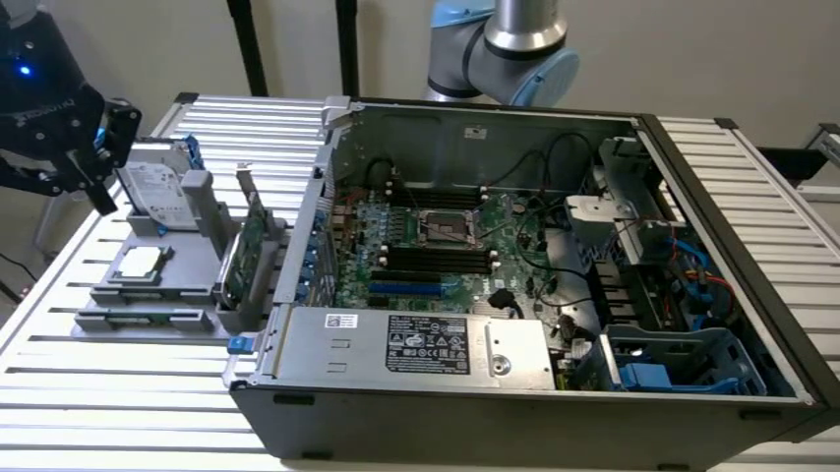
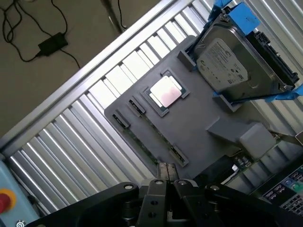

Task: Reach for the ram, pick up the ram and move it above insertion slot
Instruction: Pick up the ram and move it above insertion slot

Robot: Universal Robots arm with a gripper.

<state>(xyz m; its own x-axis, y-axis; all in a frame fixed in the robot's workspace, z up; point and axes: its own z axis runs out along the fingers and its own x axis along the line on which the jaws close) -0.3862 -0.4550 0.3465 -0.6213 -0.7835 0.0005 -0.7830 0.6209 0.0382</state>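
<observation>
Green along its thin edge, standing on its long edge in the front groove of the grey holder [image 2: 199,146] on the slatted worktop [image 1: 118,393], beside the open computer case [image 1: 525,418]: the ram [image 1: 142,317], not yet touched, with the claw [image 2: 166,172] clenched empty above the holder, so grasp, lift and carry all left.

The exterior view looks slantwise down, from some way off, onto the open case [image 1: 473,133] and the tray [image 1: 155,291] at the exterior view's left; the wrist view looks closely down on that same tray
</observation>
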